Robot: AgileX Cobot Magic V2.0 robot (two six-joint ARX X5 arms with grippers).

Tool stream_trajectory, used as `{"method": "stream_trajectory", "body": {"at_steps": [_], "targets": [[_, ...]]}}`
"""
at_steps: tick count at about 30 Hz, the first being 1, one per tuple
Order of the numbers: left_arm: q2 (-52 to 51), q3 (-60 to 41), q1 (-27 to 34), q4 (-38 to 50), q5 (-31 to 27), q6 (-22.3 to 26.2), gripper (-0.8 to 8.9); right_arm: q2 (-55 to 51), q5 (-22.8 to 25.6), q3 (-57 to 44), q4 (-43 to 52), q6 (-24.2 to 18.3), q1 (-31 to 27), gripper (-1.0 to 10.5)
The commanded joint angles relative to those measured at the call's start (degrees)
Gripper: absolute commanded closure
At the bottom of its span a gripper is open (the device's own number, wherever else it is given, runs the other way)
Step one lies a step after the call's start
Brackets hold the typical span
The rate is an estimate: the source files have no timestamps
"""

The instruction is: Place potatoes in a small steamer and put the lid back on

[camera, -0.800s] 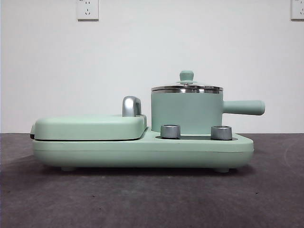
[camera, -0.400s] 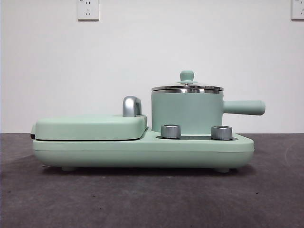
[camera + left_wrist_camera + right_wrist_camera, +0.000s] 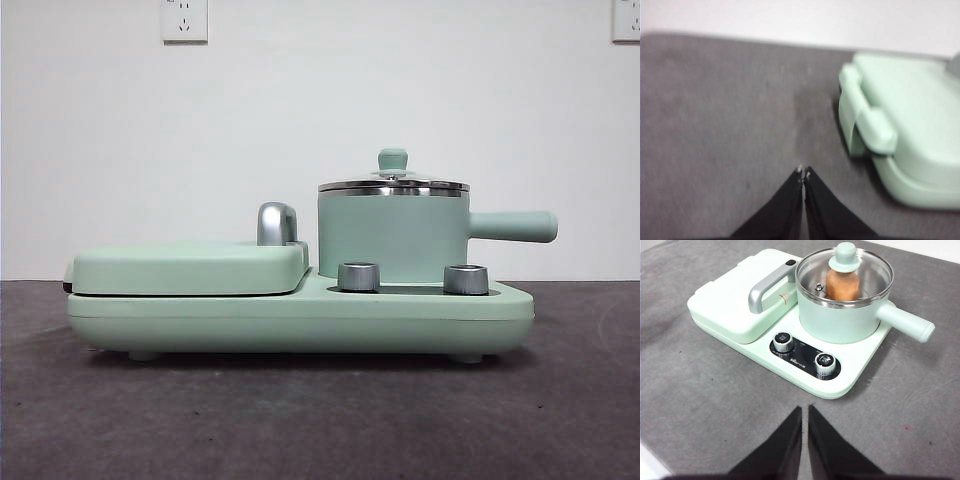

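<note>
Resting inside small steamer (image 3: 840, 320): potato (image 3: 842, 285), under seated lid (image 3: 845, 262). Left gripper (image 3: 803, 172), right gripper (image 3: 805, 410): jaws closed, empty.

One potato (image 3: 842, 285), one steamer (image 3: 393, 238), one lid (image 3: 844, 275), two dials (image 3: 783, 341), two wall sockets (image 3: 184, 20)

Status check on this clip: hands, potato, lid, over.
Left hand shut, empty, over bare table beside the grill plate. Right hand shut, empty, short of the dials. Potato in steamer, lid on. Nothing in the way.
</note>
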Motion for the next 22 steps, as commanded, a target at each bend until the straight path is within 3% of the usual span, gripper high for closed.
{"method": "stream_trajectory", "body": {"at_steps": [1,15,19,22], "targets": [[-0.2,-1.1,0.2,1.9,-0.2,0.9,8.08,0.1,0.0,0.4,0.6,0.2,0.3,9.3],[-0.2,-1.0,0.2,2.6,-0.2,0.9,8.08,0.0,0.1,0.4,0.6,0.0,0.3,9.3],[-0.2,-1.0,0.2,2.6,-0.2,0.9,8.08,-0.5,7.7,0.4,0.0,-4.6,-0.8,9.3],[-0.2,-1.0,0.2,2.6,-0.2,0.9,8.07,-2.6,7.9,-0.6,0.2,-4.5,-4.0,9.3]]}}
